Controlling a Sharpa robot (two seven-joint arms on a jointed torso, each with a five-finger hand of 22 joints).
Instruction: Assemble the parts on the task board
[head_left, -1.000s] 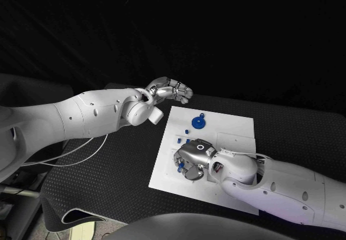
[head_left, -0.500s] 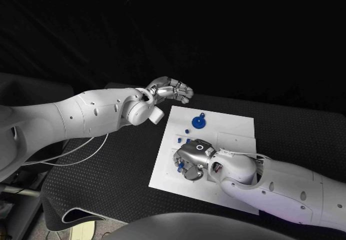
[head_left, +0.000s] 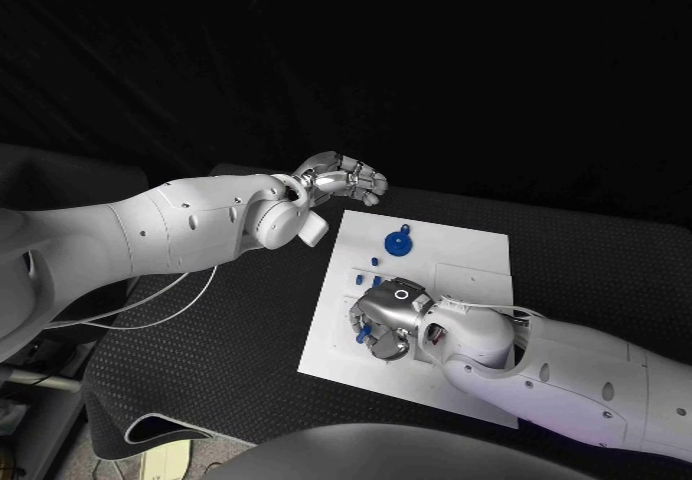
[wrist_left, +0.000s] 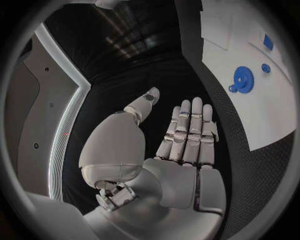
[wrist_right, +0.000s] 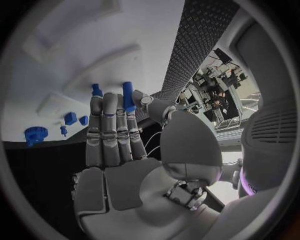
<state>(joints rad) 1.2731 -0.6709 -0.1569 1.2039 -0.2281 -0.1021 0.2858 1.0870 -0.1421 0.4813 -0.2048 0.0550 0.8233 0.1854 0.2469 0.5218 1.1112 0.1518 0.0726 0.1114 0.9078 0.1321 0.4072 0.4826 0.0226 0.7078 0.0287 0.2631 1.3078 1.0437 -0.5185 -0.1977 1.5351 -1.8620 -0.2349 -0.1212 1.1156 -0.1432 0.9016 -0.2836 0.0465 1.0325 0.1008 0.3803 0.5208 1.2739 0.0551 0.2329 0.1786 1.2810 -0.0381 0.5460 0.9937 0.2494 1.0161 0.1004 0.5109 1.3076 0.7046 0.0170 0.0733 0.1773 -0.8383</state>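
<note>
The black surface (head_left: 216, 340) is being occupied at its middle by the white task board (head_left: 462, 260). The left hand (head_left: 343, 180) is being held above the surface just beyond the board's far left corner, fingers partly curled and together, nothing gripped. The right hand (head_left: 384, 318) is being held low over the board's near left part, fingers curled; a small blue part is being gripped. A blue gear (head_left: 398, 243) is being displayed near the board's far edge, smaller blue parts (head_left: 371, 265) between it and the right hand.
</note>
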